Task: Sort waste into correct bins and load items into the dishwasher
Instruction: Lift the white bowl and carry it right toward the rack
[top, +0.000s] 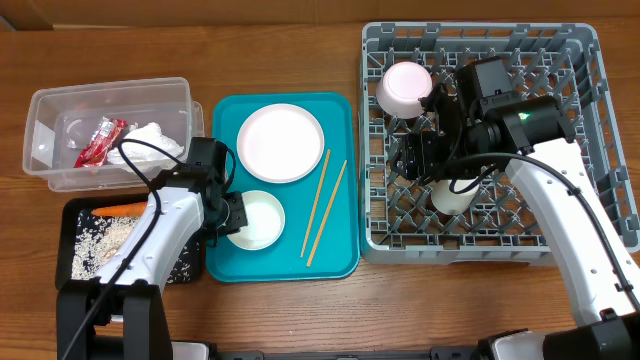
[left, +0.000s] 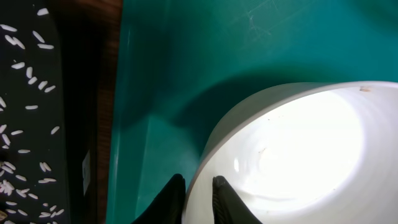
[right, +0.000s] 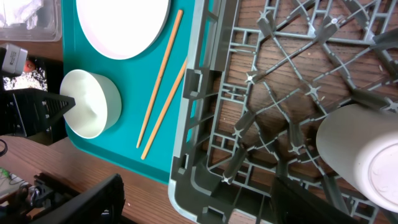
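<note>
A white bowl (top: 258, 220) sits on the teal tray (top: 340, 120) beside a white plate (top: 280, 142) and two chopsticks (top: 322, 205). My left gripper (top: 228, 218) is partly open around the bowl's left rim; in the left wrist view its fingers (left: 196, 199) straddle the bowl (left: 298, 149) rim. My right gripper (top: 420, 155) hangs open and empty over the grey rack (top: 590, 150), its fingers (right: 199, 205) wide apart. The rack holds a pink bowl (top: 404, 88) and a white cup (top: 455, 195). The clear tub (top: 40, 150) holds the red wrapper (top: 100, 140) and white wad (top: 150, 140).
The black tray (top: 185, 265) at the front left holds the carrot (top: 122, 209) and rice crumbs (top: 100, 245), close to the left arm. The right wrist view shows the rack's front-left corner (right: 199, 93), the cup (right: 360, 155) and the bowl (right: 90, 102).
</note>
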